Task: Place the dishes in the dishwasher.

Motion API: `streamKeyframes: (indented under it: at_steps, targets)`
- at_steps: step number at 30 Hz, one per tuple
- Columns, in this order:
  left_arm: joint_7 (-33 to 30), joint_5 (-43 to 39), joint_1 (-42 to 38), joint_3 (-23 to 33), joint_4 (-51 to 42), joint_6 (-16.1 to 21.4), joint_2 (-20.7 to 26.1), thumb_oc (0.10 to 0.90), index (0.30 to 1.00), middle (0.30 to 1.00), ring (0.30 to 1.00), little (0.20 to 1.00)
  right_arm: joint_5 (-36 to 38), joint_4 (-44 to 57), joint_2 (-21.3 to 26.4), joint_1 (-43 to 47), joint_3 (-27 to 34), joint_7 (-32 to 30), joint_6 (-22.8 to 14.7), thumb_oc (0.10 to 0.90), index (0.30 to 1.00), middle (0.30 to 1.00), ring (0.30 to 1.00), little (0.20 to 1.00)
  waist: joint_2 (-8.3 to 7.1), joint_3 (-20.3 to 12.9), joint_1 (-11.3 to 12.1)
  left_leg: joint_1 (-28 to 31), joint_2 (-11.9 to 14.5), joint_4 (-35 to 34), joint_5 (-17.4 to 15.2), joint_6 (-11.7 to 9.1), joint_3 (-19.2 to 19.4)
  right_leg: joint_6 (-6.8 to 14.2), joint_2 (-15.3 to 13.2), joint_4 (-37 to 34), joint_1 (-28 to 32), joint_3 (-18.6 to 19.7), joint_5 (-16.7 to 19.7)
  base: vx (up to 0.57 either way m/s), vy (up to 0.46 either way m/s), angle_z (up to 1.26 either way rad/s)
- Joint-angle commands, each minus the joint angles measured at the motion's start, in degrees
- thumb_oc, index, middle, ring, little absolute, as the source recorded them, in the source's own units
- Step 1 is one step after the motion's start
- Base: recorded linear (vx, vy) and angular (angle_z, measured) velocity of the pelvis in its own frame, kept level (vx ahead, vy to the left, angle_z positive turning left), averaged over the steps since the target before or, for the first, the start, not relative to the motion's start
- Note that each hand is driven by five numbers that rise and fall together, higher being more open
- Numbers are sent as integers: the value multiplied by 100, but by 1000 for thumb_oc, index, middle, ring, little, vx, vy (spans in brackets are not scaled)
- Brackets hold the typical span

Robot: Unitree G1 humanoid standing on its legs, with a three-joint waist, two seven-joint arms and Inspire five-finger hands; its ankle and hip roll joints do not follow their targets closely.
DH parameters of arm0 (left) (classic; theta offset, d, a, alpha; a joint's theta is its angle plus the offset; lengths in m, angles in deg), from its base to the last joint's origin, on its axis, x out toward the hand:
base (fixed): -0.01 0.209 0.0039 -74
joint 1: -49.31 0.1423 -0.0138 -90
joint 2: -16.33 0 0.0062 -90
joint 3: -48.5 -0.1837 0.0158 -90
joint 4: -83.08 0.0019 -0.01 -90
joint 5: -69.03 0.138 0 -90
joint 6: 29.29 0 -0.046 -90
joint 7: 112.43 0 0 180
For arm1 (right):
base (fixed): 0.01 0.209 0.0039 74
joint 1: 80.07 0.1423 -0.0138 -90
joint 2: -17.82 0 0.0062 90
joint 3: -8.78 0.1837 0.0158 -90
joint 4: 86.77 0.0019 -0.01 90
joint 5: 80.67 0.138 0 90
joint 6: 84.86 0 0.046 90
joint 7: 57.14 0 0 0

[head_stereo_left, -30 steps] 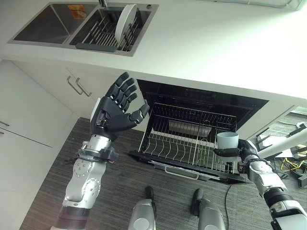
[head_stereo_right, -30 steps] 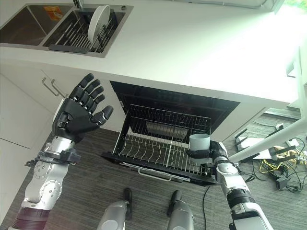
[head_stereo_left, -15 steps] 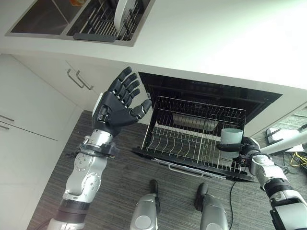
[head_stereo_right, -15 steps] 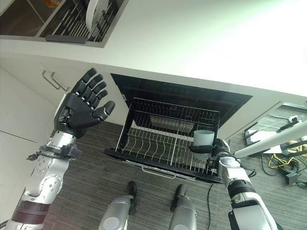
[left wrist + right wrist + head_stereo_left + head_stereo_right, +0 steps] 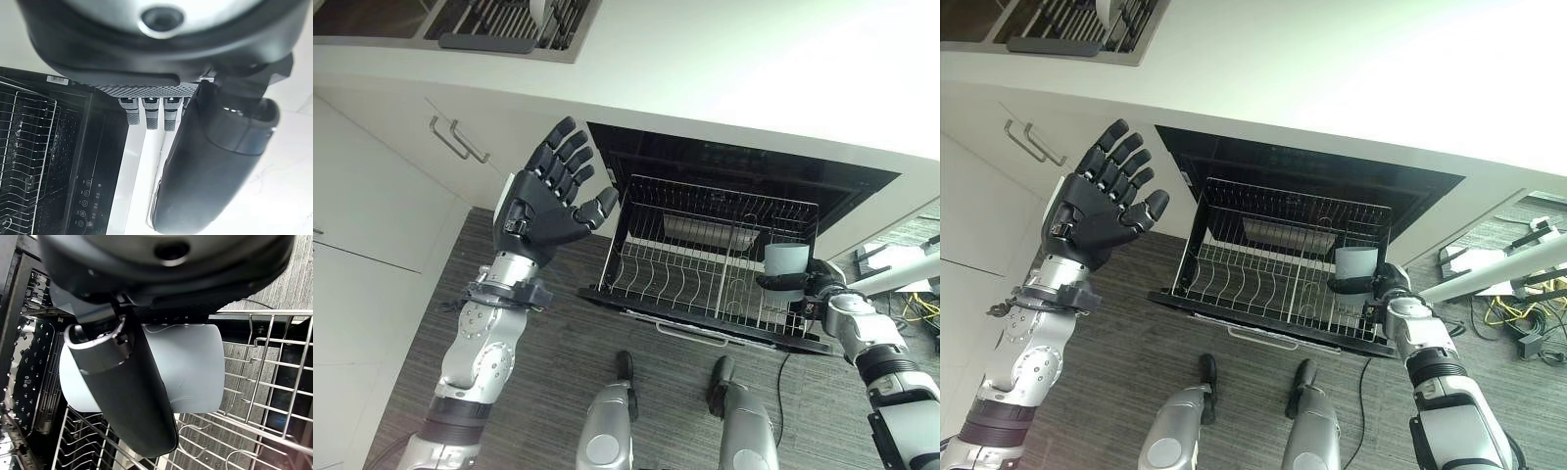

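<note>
My right hand (image 5: 803,285) has opened around a pale blue-grey cup (image 5: 784,262) that stands upright at the right front corner of the dishwasher's pulled-out wire rack (image 5: 685,284). In the right wrist view my thumb (image 5: 124,387) crosses the cup (image 5: 190,367) with the rack wires (image 5: 274,382) just past it. My left hand (image 5: 548,206) is raised, open, fingers spread, left of the rack and holding nothing. A white plate (image 5: 540,8) stands in the sink's drying rack (image 5: 504,24) at the top edge.
The open dishwasher cavity (image 5: 744,181) lies under a white countertop (image 5: 754,69). White cabinet doors with bar handles (image 5: 455,142) stand to the left. Grey wood-look floor (image 5: 558,372) lies in front of the rack. Cables and white legs (image 5: 911,294) sit at the far right.
The camera has tilted down, so the sink slid toward the top edge. My right hand has opened around the cup at the rack's right front corner. The left hand stays raised and open.
</note>
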Motion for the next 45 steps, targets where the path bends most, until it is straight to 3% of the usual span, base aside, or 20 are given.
streamKeyframes:
  at_steps: [1,10,16,19,22,24,30,37,45]
  targets:
    - [44,-141,-372,175,-625,763,307,800,900,900,900,900,-611,377,575,518,-229,-276,-77,800,900,900,900,900,-162,-317,-75,-127,-137,556,-1066,55,-18,458,37,-367,351,57,-490,-47,5,-2]
    - [-47,-87,-403,240,-687,756,320,800,900,900,900,900,-656,663,571,479,-221,-390,260,800,900,900,900,900,-182,-312,-98,-138,-97,556,-1085,39,25,450,60,-367,354,85,-541,-26,6,-2]
    - [-101,-88,-294,361,-795,797,346,800,900,900,900,900,-681,1619,523,202,70,-703,570,800,900,900,900,900,-230,-285,-184,-182,-86,556,-1064,42,66,435,93,-367,289,159,-511,-25,8,-4]
    - [-88,-70,-359,288,-725,836,309,800,900,900,900,900,-663,1465,451,264,-43,-814,776,800,900,900,900,900,-238,-294,-180,-181,-81,556,-1074,50,94,445,87,-367,270,167,-507,-48,7,-3]
    - [-178,-55,-309,293,-813,797,324,800,900,900,900,900,-647,1696,444,207,14,-860,392,800,900,900,900,900,-232,-317,-201,-120,-65,556,-1106,44,104,450,100,-367,332,171,-540,23,10,-3]
    - [-199,-60,-309,321,-825,807,342,800,900,900,900,900,-679,2009,447,139,125,-928,329,800,900,900,900,900,-251,-296,-221,-167,-67,556,-1079,53,103,443,104,-367,275,191,-500,-56,-8,-3]
    - [-143,-30,-249,336,-843,832,297,800,900,900,900,900,-779,2376,381,-10,179,-1003,614,800,900,900,900,900,-288,-342,-255,-164,-74,556,-1105,66,140,452,128,-367,259,239,-516,-27,0,-2]
    - [-202,-30,-167,410,-936,784,321,800,900,900,900,900,-694,2561,419,-111,285,-997,312,800,900,900,900,900,-300,-394,-248,-119,-41,556,-1109,62,153,435,135,-367,327,194,-547,12,2,0]
    - [-265,169,111,607,-1170,818,201,800,900,900,900,900,-760,3760,167,-661,675,-1034,277,800,900,900,900,900,-387,-534,-338,-86,-15,556,-1128,83,204,428,182,-367,353,245,-573,5,2,0]
